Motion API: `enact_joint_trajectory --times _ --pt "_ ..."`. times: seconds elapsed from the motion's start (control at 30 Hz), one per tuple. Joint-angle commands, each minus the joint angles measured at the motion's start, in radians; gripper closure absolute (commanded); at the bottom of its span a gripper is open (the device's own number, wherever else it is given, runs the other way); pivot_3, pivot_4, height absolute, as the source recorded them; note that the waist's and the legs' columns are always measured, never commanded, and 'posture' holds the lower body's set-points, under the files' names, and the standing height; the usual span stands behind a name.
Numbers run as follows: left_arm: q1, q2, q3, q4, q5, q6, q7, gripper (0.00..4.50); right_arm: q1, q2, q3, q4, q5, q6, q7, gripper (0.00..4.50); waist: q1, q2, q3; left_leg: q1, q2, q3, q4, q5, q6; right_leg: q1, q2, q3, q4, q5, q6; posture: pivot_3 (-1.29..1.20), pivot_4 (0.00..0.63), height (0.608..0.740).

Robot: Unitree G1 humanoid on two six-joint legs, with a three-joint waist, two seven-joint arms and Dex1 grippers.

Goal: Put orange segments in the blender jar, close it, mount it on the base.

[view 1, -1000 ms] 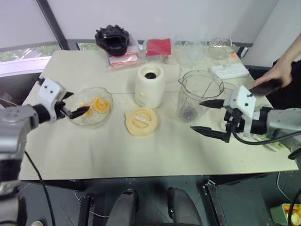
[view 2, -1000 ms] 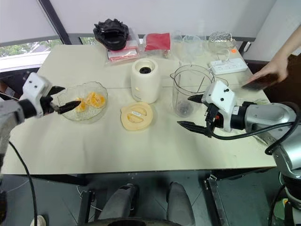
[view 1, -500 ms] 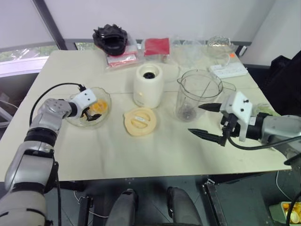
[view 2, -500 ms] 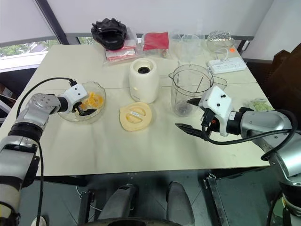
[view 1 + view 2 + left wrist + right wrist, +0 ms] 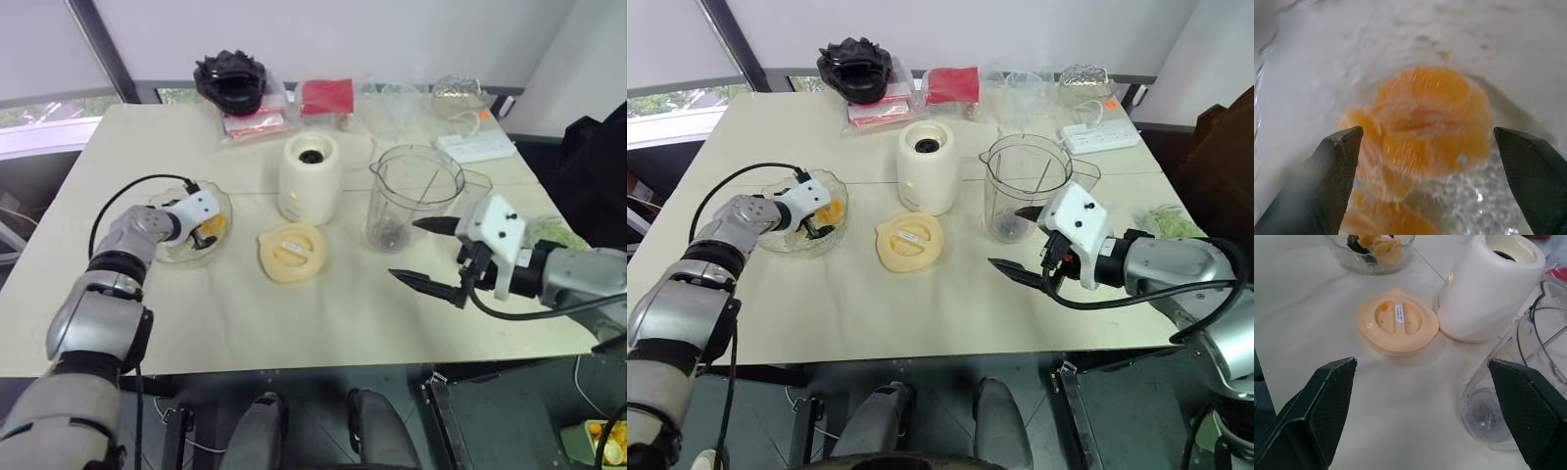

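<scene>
— Orange segments (image 5: pixel 1425 122) where, relative to the left claw (image 5: pixel 203 227)?
— Straight ahead of it, between the two black fingers (image 5: pixel 1334 181), in the wrist view. Piled inside the scalloped glass dish (image 5: pixel 774 240), where the claw is dipped in. Fingers spread wide on either side of the top segment, not pinching it; whether they touch the fruit, hard to say.

— And the right claw (image 5: pixel 426 253)?
— Released too, fingers far apart, gripping nothing. Hovering over the desk (image 5: pixel 323 323), pointing toward the middle of it.

— Blender jar (image 5: pixel 407 201)?
— Upright and clear, just beyond the right claw's upper finger, close beside it but apart. Open at the top, dark blade hub visible at the bottom, no fruit inside.

— Base (image 5: pixel 312 178)?
— Cream-white, standing farther out from the right claw, past the jar, with its black socket facing up. Between the two claws, nearer the jar than the dish.

— Lid (image 5: pixel 293 252)?
— Flat, cream, round, lying on the desk in front of the base, roughly midway between the left claw and the right one. Ahead of the right claw's fingers in its wrist view, with the dish beyond it.

— Anything behind?
— Black moulded object (image 5: pixel 233 81), red packet (image 5: pixel 328 96) and white power strip (image 5: pixel 477 147) along the far edge, well away from both claws.
</scene>
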Motion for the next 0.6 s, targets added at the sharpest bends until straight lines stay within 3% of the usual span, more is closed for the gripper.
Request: enact_joint_trajectory --times 0.03,0.5,0.6 --pt "-0.045 0.002 -0.011 0.019 0.033 0.021 0.019 0.06 -0.060 -0.029 0.004 0.036 -0.013 -0.027 0.038 0.00 -0.001 0.000 0.000 0.000 0.000 0.000 0.000 0.000 0.000 0.000 0.000 0.000 0.000 0.000 0.000 0.00 0.150 0.740" --pt "-0.090 -0.046 0.016 0.048 0.040 0.124 0.019 0.06 -0.188 -0.034 0.070 0.138 -0.069 -0.071 0.112 0.00 0.000 0.000 0.000 0.000 0.000 0.000 0.000 0.000 0.000 0.000 0.000 0.000 0.001 0.000 0.001 0.00 0.150 0.740" --pt "-0.089 -0.049 0.020 0.047 0.037 0.123 0.019 0.93 -0.193 -0.029 0.072 0.133 -0.074 -0.069 0.109 0.00 0.000 0.000 0.000 0.000 0.000 0.000 0.000 0.000 0.000 0.000 0.000 0.000 0.001 0.000 0.001 0.00 0.150 0.740"
